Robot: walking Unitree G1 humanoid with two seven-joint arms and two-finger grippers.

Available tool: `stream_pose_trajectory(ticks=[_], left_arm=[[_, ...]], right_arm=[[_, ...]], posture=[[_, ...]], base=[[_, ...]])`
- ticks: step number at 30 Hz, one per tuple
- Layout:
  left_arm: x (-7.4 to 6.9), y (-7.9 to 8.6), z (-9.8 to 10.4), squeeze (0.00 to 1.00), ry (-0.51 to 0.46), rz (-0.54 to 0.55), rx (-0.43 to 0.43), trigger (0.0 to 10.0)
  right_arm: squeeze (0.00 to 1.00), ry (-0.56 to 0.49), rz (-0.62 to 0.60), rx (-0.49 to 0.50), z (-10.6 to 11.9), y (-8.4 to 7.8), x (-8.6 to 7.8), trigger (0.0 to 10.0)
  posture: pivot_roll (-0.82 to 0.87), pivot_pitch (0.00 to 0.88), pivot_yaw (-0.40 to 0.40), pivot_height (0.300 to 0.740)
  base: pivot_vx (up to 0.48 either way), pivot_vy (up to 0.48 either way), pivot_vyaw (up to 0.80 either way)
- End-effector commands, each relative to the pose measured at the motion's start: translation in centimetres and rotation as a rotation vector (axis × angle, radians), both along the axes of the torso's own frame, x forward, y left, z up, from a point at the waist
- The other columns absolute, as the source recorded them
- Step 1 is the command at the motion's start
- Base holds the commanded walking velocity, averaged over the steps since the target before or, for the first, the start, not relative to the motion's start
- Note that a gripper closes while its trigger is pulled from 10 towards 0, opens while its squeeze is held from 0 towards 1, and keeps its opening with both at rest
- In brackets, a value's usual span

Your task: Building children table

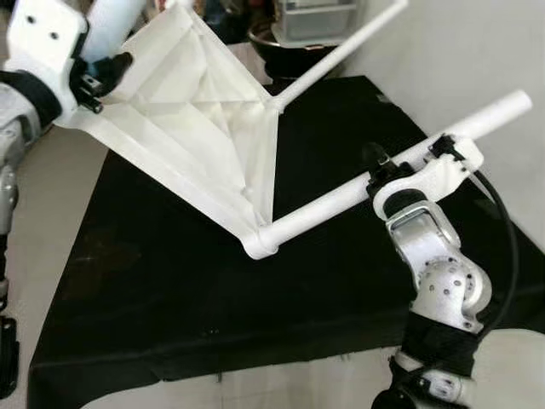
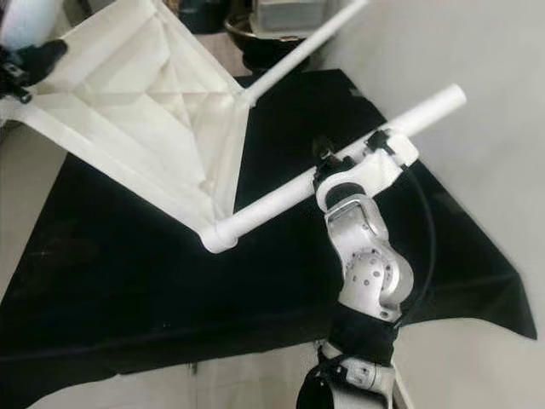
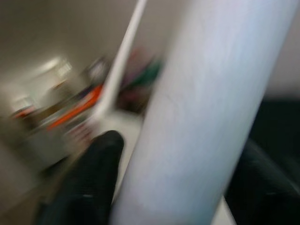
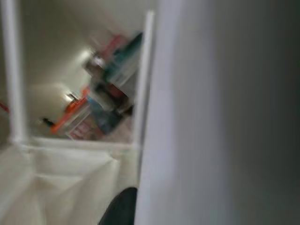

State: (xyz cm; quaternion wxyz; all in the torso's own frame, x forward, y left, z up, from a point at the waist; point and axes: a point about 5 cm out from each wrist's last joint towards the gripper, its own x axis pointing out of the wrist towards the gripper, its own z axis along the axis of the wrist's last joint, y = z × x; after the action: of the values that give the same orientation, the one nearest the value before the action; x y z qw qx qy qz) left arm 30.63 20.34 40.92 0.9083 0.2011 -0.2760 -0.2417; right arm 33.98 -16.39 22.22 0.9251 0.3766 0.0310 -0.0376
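The right gripper has its jaws closed round a white leg of the table, about midway along it. The left gripper has its jaws closed on another leg at the table's upper left corner; in the left wrist view one black finger lies on each side of that leg.

The table is held tilted above the desk, which is draped in black cloth. Its ribbed white top faces the camera. The low corner, where the right-held leg joins, hangs near the desk's middle; whether it touches the cloth cannot be told. A third leg points towards the desk's far edge, where a dark bowl and a grey bin stand. A pale wall runs close along the desk's right edge. The desk's front half is open.
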Motion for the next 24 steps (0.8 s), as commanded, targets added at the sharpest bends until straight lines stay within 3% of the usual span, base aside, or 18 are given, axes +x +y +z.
stream_pose_trajectory(ticks=[1,8,12,21,22,23,24], left_arm=[[-2.8,-2.2,2.8,1.0,-0.155,-0.169,0.02,10.0],[-2.7,-2.9,3.1,1.0,-0.143,-0.218,0.017,10.0],[-2.8,-3.4,3.4,1.0,-0.138,-0.238,0.028,10.0],[-3.3,-4.0,3.4,0.99,-0.125,-0.272,0.034,10.0],[-3.6,-4.2,3.2,0.56,-0.112,-0.29,0.029,10.0],[-3.7,-4.4,2.9,0.0,-0.098,-0.303,0.026,10.0],[-3.7,-4.4,2.9,0.0,-0.098,-0.303,0.026,10.0]], right_arm=[[0.0,0.417,0.122,-0.095,-8.1,2.2,-0.3,10.0],[0.0,0.488,0.053,-0.14,-9.2,0.8,0.4,10.0],[0.0,0.542,-0.044,-0.183,-10.6,-0.9,1.3,10.0],[0.0,0.618,-0.084,-0.243,-13.0,-2.1,0.9,10.0],[0.0,0.646,-0.084,-0.258,-14.0,-2.2,0.6,10.0],[0.0,0.684,-0.084,-0.274,-15.1,-2.4,0.1,10.0],[0.0,0.684,-0.084,-0.274,-15.1,-2.4,0.1,10.0]], posture=[[0.05,0.074,0.034,0.74],[0.05,0.078,0.041,0.74],[0.06,0.092,0.046,0.74],[0.07,0.112,0.047,0.74],[0.07,0.121,0.049,0.74],[0.08,0.128,0.048,0.74],[0.08,0.128,0.048,0.74]], base=[[0.0,0.0,0.0],[0.0,0.0,0.0],[0.0,0.0,0.0],[0.0,0.0,0.0],[0.0,0.0,0.0],[0.0,0.0,0.0],[0.0,0.0,0.0]])
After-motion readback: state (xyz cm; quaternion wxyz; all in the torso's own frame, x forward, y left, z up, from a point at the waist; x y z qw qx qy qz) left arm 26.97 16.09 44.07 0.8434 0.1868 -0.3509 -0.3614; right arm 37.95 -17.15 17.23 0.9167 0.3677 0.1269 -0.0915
